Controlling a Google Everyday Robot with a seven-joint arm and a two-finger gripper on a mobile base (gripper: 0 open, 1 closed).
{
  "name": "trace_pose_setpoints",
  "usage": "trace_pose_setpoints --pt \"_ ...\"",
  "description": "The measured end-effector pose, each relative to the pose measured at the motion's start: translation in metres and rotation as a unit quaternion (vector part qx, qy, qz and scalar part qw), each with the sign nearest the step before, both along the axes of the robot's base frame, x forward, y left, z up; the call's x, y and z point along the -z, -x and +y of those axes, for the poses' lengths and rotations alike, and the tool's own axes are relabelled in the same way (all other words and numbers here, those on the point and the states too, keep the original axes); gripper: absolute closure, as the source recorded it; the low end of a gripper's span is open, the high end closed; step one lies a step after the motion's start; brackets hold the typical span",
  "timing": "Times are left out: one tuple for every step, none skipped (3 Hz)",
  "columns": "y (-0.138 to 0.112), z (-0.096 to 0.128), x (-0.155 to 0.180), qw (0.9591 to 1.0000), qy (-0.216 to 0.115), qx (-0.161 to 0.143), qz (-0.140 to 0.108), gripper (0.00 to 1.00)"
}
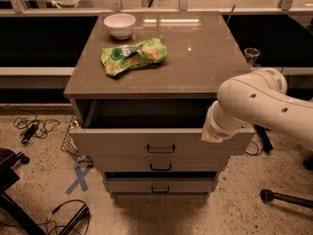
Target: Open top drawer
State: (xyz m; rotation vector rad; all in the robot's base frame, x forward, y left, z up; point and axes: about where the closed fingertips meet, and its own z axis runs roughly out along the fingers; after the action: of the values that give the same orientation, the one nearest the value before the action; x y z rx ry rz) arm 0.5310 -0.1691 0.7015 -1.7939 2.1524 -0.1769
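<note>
The top drawer (pixel 117 142) of the grey-brown cabinet stands pulled out part way, and its inside is in shadow. Its small dark bar handle (pixel 161 149) sits at the centre of the front. My white arm (pixel 264 102) comes in from the right. My gripper (pixel 211 135) is at the arm's end, against the right part of the drawer's top front edge, mostly hidden by the wrist. The two shallower drawers (pixel 160 167) below are closed.
A white bowl (pixel 120 24) and a green snack bag (pixel 133 56) lie on the cabinet top (pixel 205 58). Cables (pixel 30 127) and a blue tape cross (pixel 79 178) are on the floor at left. A dark stand leg (pixel 286 198) is at right.
</note>
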Motion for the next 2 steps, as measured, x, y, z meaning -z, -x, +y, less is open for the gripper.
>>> trace_pose_setpoints --pt "-0.0087 -0.0215 -0.0377 0.9964 0.063 0.047 -0.032 0.12" --pt "-0.0105 -0.0282 -0.0434 0.9939 0.070 0.075 -0.039 0.00"
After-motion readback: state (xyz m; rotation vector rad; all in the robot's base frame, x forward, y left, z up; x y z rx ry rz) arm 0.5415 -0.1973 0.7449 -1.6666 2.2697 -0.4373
